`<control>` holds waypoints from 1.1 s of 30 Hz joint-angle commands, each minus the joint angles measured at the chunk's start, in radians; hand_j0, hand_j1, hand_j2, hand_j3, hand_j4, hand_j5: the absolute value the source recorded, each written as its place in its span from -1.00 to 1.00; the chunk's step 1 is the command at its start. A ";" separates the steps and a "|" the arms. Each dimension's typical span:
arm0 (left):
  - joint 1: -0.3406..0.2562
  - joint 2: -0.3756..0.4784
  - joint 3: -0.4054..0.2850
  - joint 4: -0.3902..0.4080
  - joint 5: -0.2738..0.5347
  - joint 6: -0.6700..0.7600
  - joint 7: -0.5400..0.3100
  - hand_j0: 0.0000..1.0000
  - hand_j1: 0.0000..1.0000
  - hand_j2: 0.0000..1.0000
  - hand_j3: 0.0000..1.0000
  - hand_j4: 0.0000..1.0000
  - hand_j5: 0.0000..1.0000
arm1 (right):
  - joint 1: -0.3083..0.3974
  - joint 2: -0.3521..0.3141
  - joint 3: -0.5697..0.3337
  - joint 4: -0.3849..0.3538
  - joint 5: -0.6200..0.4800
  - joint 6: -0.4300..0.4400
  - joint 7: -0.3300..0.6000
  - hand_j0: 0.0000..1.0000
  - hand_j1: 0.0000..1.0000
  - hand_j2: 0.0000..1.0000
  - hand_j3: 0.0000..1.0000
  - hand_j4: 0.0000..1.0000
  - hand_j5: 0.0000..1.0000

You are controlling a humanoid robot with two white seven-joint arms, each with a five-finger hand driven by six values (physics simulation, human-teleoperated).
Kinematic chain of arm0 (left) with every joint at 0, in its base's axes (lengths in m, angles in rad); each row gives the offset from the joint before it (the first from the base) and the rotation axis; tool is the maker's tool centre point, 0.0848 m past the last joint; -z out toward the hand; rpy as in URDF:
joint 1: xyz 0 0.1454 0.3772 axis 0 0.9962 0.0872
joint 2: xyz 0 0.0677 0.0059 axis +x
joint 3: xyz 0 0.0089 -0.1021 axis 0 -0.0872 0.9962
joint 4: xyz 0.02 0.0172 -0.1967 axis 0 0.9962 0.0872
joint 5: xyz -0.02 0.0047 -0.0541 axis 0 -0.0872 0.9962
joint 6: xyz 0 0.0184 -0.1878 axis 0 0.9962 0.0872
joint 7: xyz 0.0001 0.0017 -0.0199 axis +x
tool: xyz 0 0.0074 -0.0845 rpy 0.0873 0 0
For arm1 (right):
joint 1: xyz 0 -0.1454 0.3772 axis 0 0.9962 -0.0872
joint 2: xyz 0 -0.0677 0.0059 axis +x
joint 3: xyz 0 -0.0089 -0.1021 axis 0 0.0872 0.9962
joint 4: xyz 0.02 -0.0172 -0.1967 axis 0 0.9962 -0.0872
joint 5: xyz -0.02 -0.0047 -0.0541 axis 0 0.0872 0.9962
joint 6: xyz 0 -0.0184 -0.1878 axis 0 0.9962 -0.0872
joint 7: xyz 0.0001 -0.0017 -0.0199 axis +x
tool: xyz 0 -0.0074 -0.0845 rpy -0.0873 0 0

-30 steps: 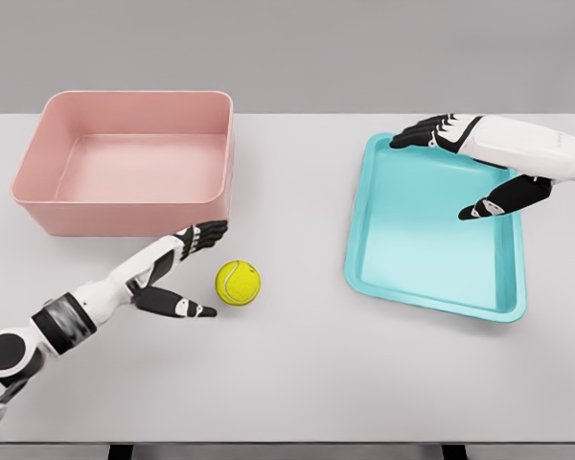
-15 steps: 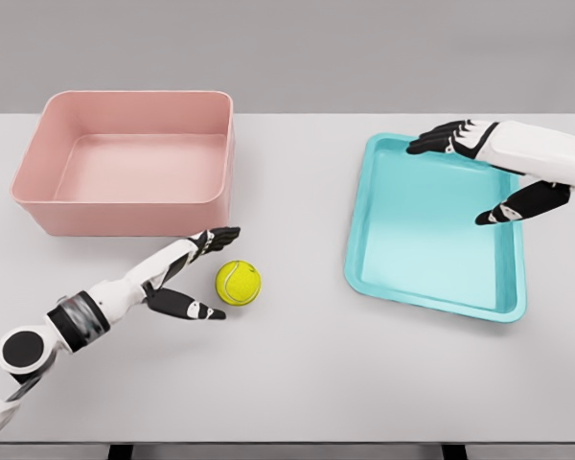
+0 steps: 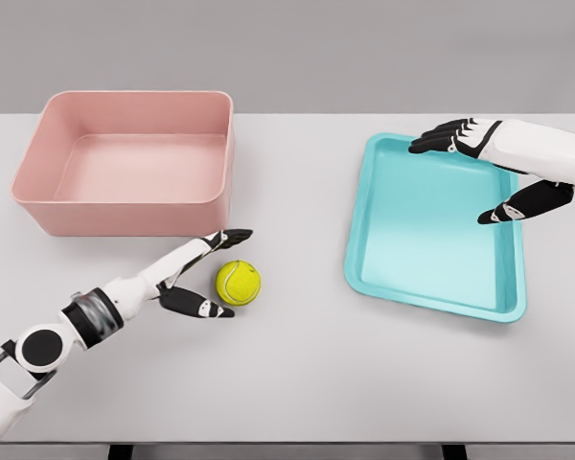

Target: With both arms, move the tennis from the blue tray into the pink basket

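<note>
A yellow tennis ball [image 3: 238, 283] lies on the white table, between the pink basket [image 3: 38, 208] and the blue tray [image 3: 427, 297]. My left hand [image 3: 218, 272] is open right beside the ball on its left, fingers above it and thumb below it, not closed on it. My right hand [image 3: 465, 172] hovers open over the tray's far right part and holds nothing. The tray has nothing in it. The basket at the back left holds nothing.
The table's front edge [image 3: 287, 441] runs along the bottom of the view. Bare tabletop [image 3: 297, 182] separates basket and tray.
My left hand has slid right toward the ball, its fingers now reaching over it. My right hand drifted slightly right over the tray. The ball has not moved.
</note>
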 commanded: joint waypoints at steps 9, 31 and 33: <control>0.000 -0.021 -0.013 0.010 -0.022 0.003 0.001 0.91 0.91 0.91 0.91 0.91 0.91 | 0.000 -0.001 0.000 0.000 -0.006 0.002 0.000 1.00 1.00 1.00 1.00 1.00 1.00; 0.000 -0.021 -0.021 0.006 -0.018 0.002 0.001 -0.04 -0.04 -0.04 -0.04 -0.04 -0.04 | 0.000 -0.006 -0.006 0.000 -0.007 0.002 0.000 1.00 1.00 1.00 1.00 1.00 1.00; 0.000 -0.021 -0.021 0.001 -0.013 0.003 0.001 -0.07 -0.07 -0.07 -0.07 -0.07 -0.07 | 0.000 -0.018 -0.006 0.000 -0.007 0.001 0.000 1.00 1.00 1.00 1.00 1.00 1.00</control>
